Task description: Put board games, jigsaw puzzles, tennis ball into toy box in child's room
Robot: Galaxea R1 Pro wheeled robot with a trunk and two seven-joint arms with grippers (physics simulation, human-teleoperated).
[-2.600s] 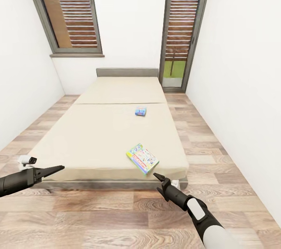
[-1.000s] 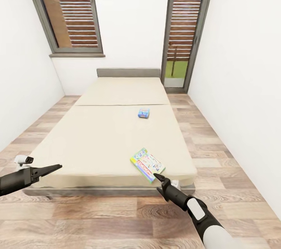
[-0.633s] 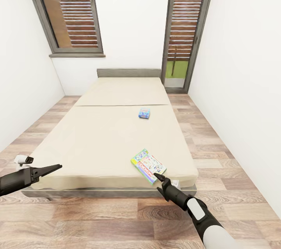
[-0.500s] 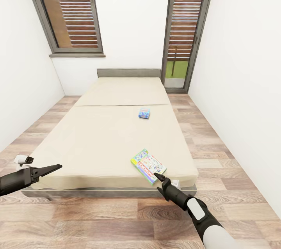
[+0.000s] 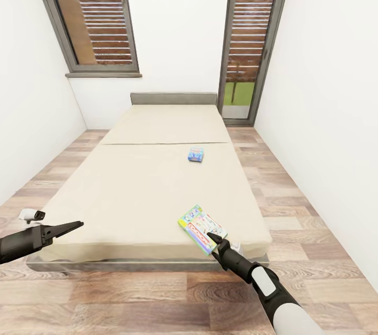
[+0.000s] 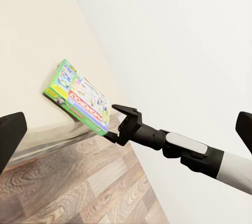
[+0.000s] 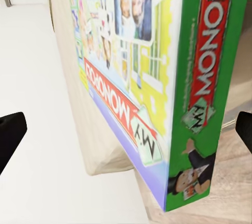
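Risk sits low and right of centre in the head view, where our right gripper (image 5: pixel 212 237) has its tip at the near corner of the Monopoly board game (image 5: pixel 202 228), which lies flat on the bed (image 5: pixel 131 188) with that corner right at the mattress's front edge. In the right wrist view the fingers (image 7: pixel 10 132) stand wide apart at either border with the box edge (image 7: pixel 202 92) between them, nothing pinched yet. We judge that a push forward could slide the thin box over the mattress, or tip the corner off the edge onto the floor (image 5: pixel 131 298). The second, smaller blue board game (image 5: pixel 197 155) lies mid-frame, farther up the bed, well apart. Our left gripper (image 5: pixel 77 225) hangs at lower left over the bed's corner, its fingers spread in the left wrist view. Nothing blocks the approach.
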